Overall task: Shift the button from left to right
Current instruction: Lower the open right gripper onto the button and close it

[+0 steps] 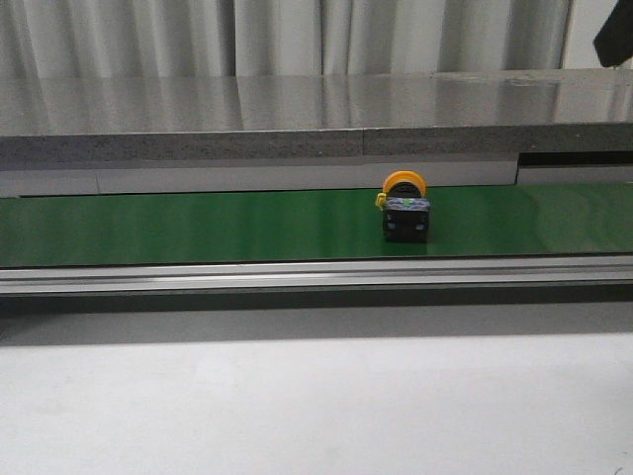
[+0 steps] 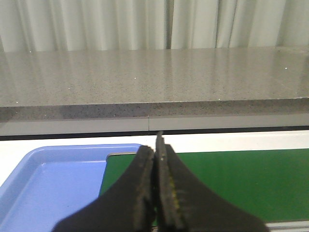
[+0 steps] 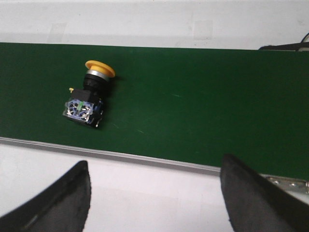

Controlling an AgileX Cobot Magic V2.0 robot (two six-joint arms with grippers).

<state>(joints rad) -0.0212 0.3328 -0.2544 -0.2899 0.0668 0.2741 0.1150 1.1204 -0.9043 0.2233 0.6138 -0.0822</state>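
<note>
Green belt fills the scene; right gripper hangs wide open above the button, left gripper pinched empty. Button lies right of centre (rigid, light, top-heavy); grasp its black body.

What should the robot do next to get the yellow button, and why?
Probably lower the right gripper toward the button. Its fingers are wide open and the button lies on its side on the green belt, just ahead and untouched. The left gripper is shut, near a blue tray.
</note>
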